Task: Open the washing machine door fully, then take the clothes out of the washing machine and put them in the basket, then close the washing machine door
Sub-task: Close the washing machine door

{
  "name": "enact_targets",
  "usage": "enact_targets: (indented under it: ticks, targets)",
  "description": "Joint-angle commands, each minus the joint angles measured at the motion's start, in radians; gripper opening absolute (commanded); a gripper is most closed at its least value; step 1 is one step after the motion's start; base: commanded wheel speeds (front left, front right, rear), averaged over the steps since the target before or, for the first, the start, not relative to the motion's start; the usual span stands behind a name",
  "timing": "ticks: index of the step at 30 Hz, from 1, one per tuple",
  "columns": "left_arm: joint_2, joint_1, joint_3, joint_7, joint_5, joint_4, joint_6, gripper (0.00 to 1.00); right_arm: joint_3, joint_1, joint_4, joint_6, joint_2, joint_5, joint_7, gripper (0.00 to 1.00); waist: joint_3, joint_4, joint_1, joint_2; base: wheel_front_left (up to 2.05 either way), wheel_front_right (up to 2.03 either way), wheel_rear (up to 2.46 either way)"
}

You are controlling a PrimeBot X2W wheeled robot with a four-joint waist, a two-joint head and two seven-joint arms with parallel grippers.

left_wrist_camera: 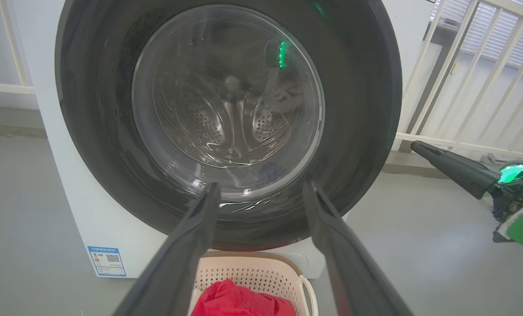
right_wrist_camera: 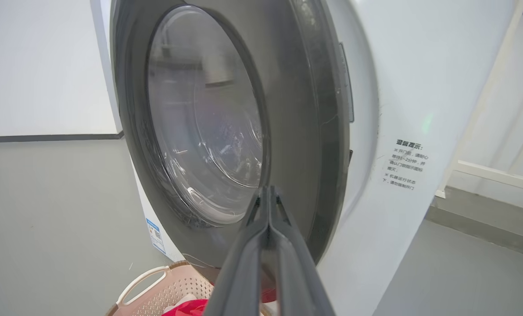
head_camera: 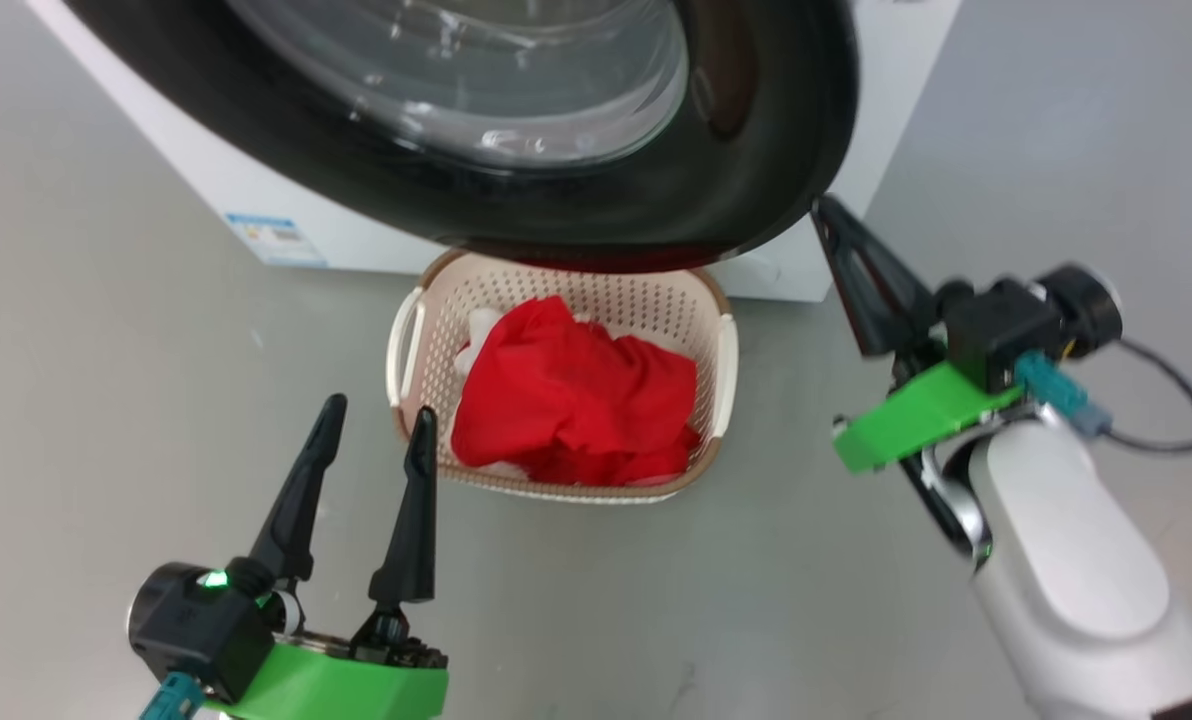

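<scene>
Jaws on left gripper [head_camera: 379, 406] are spread wide, nothing held; right gripper [head_camera: 822, 204] is closed tight, empty, near washing machine door [head_camera: 776, 130]. Red clothes [head_camera: 576, 400] are piled in basket [head_camera: 606, 298].

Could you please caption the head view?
Red clothes in the basket below the washing machine door, right gripper near its edge.

Smooth grey floor [head_camera: 106, 450], white washing machine [head_camera: 181, 140] standing at the far side, cream perforated basket [head_camera: 596, 300] on the floor just in front
</scene>
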Motion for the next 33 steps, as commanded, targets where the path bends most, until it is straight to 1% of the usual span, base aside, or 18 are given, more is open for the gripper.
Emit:
enact_targets:
  ticks: [1,8,14,21,24,33]
  targets:
    - [0.004,-0.026,0.028,-0.004,-0.005,-0.019,-0.011,1.0,0.027,-0.039,-0.007,0.005,0.006,0.008,-0.005,0.0,0.034,0.029,0.0,0.0,0.0,0.0,0.0]
    - [-0.012,-0.045,0.027,-0.005,0.009,-0.024,-0.026,1.0,0.033,-0.161,0.065,0.005,-0.01,0.019,-0.012,0.0,0.08,0.053,0.0,0.0,0.0,0.0,0.0]
    - [-0.023,-0.059,0.014,-0.005,0.015,-0.012,-0.048,1.0,0.0,-0.225,0.102,0.005,-0.013,0.023,-0.015,0.0,0.108,0.069,0.0,0.0,0.0,0.0,0.0]
    - [-0.036,-0.072,0.006,-0.005,0.01,0.001,-0.06,1.0,-0.047,-0.284,0.119,0.005,-0.021,0.011,-0.015,0.0,0.131,0.085,0.0,0.0,0.0,0.0,0.0]
    - [-0.04,-0.079,0.002,-0.005,0.004,0.014,-0.067,1.0,-0.063,-0.318,0.138,0.005,-0.032,-0.005,-0.015,0.0,0.14,0.092,0.0,0.0,0.0,0.0,0.0]
    - [-0.048,-0.1,-0.01,-0.005,0.011,0.022,-0.081,1.0,-0.055,-0.458,0.236,0.005,-0.074,-0.033,-0.015,0.0,0.163,0.1,0.0,0.0,0.0,0.0,0.0]
